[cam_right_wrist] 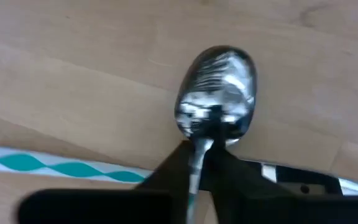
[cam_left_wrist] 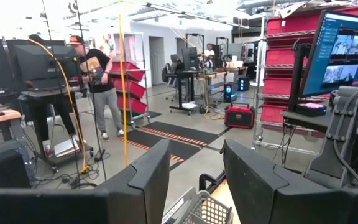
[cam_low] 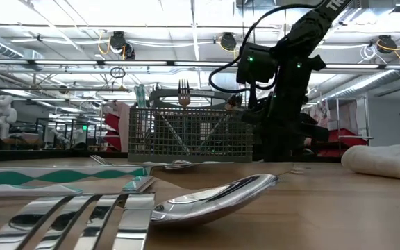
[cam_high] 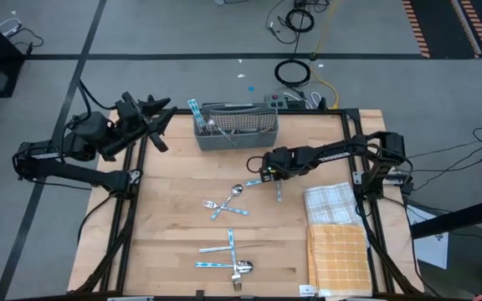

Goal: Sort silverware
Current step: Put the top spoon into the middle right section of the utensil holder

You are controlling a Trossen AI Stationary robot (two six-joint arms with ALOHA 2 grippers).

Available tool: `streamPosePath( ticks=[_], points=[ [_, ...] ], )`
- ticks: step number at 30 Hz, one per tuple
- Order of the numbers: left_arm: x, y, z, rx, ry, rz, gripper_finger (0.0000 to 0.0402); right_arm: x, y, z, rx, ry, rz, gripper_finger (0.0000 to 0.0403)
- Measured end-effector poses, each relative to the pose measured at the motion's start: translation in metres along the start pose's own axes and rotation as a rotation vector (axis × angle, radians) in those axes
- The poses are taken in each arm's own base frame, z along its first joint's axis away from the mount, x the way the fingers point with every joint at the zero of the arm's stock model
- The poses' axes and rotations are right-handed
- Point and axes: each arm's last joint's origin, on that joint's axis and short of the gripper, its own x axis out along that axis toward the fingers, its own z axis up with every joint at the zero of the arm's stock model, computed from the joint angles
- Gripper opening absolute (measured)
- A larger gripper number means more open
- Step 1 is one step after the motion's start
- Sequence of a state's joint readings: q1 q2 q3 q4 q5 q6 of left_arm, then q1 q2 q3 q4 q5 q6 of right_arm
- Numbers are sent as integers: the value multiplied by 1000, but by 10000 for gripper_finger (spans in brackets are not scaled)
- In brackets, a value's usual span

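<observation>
- Left gripper [cam_high: 159, 109]: parked upper left of the high view, off the surface's [cam_high: 174, 259] left edge and raised. Its wrist view shows the fingers [cam_left_wrist: 143, 180] spread apart with nothing between them; idle.
- Basket [cam_high: 234, 127]: top centre of the high view, at the far edge of the surface. A few pieces already stand in it, including one blue handle [cam_high: 195, 113] at its left end and a fork [cam_low: 183, 92] poking up in the low view.
- Loose silverware, centre of the high view: one cluster [cam_high: 226, 203] mid-surface, a second cluster [cam_high: 224, 257] near the bottom edge. The low view shows fork tines [cam_low: 82, 221] and a spoon bowl [cam_low: 217, 199] right at the lens.
- Right gripper [cam_high: 268, 170]: just right of centre in the high view, low over the surface, clamped on a spoon [cam_right_wrist: 216, 93]. The wrist view has the neck pinched between the fingers [cam_right_wrist: 166, 171], bowl sticking out ahead and the wood below it. A blue-patterned handle [cam_right_wrist: 55, 165] lies on the surface beside it.
- Step, my read: pick just made or in progress, carry to the basket not yet begun. I can't tell whether the spoon is clear of the surface.
- Next move: lift straight up to clear the neighbouring pieces, travel toward the top of the frame to the basket, and tip the spoon handle-down into a compartment before letting go.
- Far right: folded cloths [cam_high: 335, 226] on the surface's right side, not involved.
</observation>
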State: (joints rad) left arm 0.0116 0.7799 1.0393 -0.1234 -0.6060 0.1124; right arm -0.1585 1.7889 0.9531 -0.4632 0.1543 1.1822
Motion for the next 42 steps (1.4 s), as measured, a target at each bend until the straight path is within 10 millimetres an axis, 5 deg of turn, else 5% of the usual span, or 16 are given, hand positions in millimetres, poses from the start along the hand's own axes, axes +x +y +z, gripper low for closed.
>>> streamPosePath(
  ticks=[11,22,32,37,42],
  points=[
    [0,0,0,1,0,0,154,-11,8,-1,-54,13,51,2],
    [-4,3,2,-8,-11,2,154,-83,35,3,-138,-255,260,1],
    [-4,3,0,10,11,14,154,-147,66,58,-592,-962,509,0],
    [-4,4,-2,20,29,25,154,-154,62,94,-793,-1237,456,0],
    [-4,4,-3,27,33,28,154,-146,54,119,-850,-1292,512,0]
  ],
)
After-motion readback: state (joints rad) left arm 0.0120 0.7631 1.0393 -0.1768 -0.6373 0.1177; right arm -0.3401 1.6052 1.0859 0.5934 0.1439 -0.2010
